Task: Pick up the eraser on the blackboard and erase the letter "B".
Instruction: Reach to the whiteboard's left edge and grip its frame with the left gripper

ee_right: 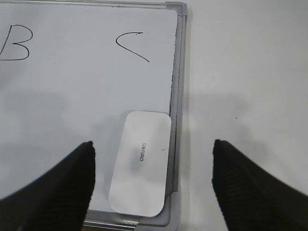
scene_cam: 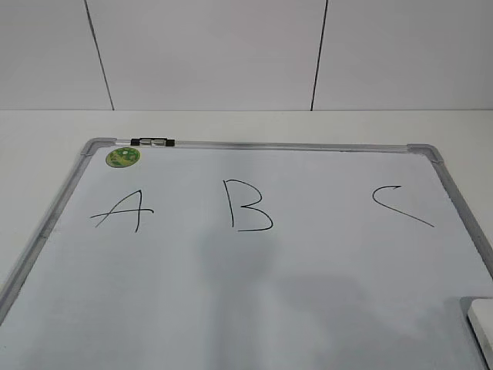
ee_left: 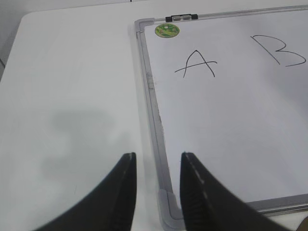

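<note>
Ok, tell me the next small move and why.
Probably lower the right gripper straight onto the eraser. Its jaws are wide open and already straddle the eraser, which lies flat in the board's near right corner against the frame. The B is untouched, so nothing can be wiped until the eraser is held. The left gripper is off by the opposite corner.

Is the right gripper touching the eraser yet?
Apart. The right wrist view shows the right gripper open, its jaws spread wide on either side of the eraser, with bare board showing between.
</note>
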`<state>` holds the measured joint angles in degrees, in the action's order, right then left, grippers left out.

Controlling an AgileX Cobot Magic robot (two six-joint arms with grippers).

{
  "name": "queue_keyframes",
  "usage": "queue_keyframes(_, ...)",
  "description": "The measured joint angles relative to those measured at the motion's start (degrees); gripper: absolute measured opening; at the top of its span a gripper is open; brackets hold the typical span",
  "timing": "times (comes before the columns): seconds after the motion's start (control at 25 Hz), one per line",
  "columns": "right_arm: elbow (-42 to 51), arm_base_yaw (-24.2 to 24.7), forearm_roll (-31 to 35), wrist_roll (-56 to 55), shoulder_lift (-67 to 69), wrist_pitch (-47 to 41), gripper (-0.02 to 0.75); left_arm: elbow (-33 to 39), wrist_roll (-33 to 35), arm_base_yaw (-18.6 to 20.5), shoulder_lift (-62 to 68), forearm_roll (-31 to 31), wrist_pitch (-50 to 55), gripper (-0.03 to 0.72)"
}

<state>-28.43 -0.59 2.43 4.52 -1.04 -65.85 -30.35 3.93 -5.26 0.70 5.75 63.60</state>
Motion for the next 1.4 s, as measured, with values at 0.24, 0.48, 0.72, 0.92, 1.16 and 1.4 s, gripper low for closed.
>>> queue_keyframes(0.24, 0.0, 0.0, 0.0, 0.0, 0.0, 0.0, 0.584, 0.0, 0.0, 0.0, 0.0, 0.0, 0.0, 0.235)
queue_keyframes(0.48, 0.0, 0.0, 0.0, -0.2, 0.0, 0.0, 0.584, 0.0, 0.0, 0.0, 0.0, 0.0, 0.0, 0.235)
queue_keyframes(0.72, -0.1, 0.0, 0.0, -1.4, 1.1, -0.4, 0.584, 0.0, 0.0, 0.0, 0.0, 0.0, 0.0, 0.235)
queue_keyframes(0.92, -1.6, 0.0, 2.4, -3.9, 6.0, -3.2, 0.584, 0.0, 0.0, 0.0, 0.0, 0.1, 0.0, 0.235)
queue_keyframes(1.16, -2.2, 0.0, 8.2, -8.2, 14.6, -6.1, 0.584, 0.0, 0.0, 0.0, 0.0, 0.3, 0.0, 0.237)
queue_keyframes(1.4, -2.2, 0.0, 11.6, -9.2, 23.9, -6.2, 0.584, -1.5, -0.3, 0.0, 6.3, 0.3, 3.2, 0.238)
